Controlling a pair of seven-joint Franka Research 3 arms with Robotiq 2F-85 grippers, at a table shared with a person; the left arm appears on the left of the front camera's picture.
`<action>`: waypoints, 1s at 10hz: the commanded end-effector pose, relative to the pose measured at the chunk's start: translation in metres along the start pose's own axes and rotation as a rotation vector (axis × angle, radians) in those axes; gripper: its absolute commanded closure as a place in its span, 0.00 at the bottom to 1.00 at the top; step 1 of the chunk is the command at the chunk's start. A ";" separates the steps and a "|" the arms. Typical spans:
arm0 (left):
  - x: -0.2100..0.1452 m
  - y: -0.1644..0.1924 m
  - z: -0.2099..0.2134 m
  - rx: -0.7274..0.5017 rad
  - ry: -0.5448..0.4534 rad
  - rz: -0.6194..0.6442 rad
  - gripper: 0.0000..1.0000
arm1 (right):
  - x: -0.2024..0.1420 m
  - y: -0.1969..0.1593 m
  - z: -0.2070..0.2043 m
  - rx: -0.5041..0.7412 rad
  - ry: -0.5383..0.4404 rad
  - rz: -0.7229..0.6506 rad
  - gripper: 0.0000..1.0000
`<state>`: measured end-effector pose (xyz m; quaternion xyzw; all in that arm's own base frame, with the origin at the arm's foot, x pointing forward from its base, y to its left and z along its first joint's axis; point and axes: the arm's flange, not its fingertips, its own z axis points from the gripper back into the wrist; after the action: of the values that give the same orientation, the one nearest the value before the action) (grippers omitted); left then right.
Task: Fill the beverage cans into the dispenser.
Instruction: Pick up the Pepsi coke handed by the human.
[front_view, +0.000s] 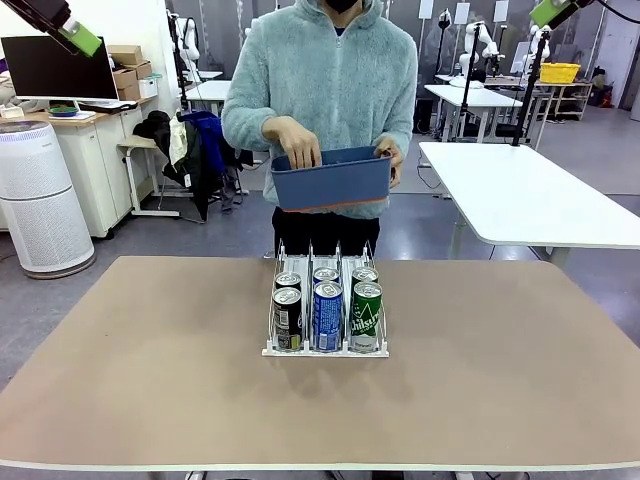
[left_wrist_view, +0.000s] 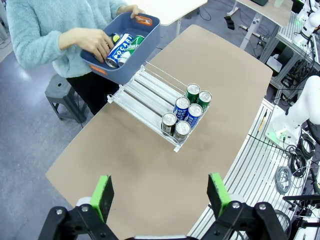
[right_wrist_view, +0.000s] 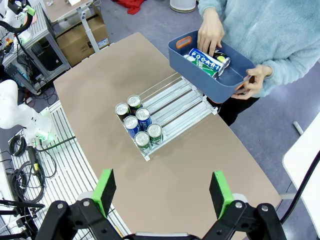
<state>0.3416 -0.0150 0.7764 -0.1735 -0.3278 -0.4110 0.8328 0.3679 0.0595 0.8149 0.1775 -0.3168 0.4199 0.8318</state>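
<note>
Hovering high over the table (left_wrist_view: 150, 165), the left fingers (left_wrist_view: 104, 197) and right fingers (right_wrist_view: 106, 190) point down, spread wide, empty.

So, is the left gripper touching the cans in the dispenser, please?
Apart. The left wrist view shows the left gripper open, high above, with bare table between it and the cans.

Glossy metal cans (front_view: 327, 315), matt brown table (front_view: 150, 380), smooth plastic bin (front_view: 330, 185).
</note>
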 end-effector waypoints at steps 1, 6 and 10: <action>-0.001 0.002 0.003 -0.015 -0.001 0.015 0.00 | 0.000 0.002 0.000 0.008 0.001 -0.008 0.00; -0.001 0.002 0.003 -0.015 -0.001 0.015 0.00 | 0.000 0.002 0.000 0.008 0.001 -0.008 0.00; -0.001 0.002 0.003 -0.015 -0.001 0.015 0.00 | 0.000 0.002 0.000 0.008 0.001 -0.008 0.00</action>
<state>0.3416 -0.0150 0.7764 -0.1735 -0.3278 -0.4110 0.8328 0.3679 0.0595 0.8149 0.1775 -0.3168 0.4199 0.8318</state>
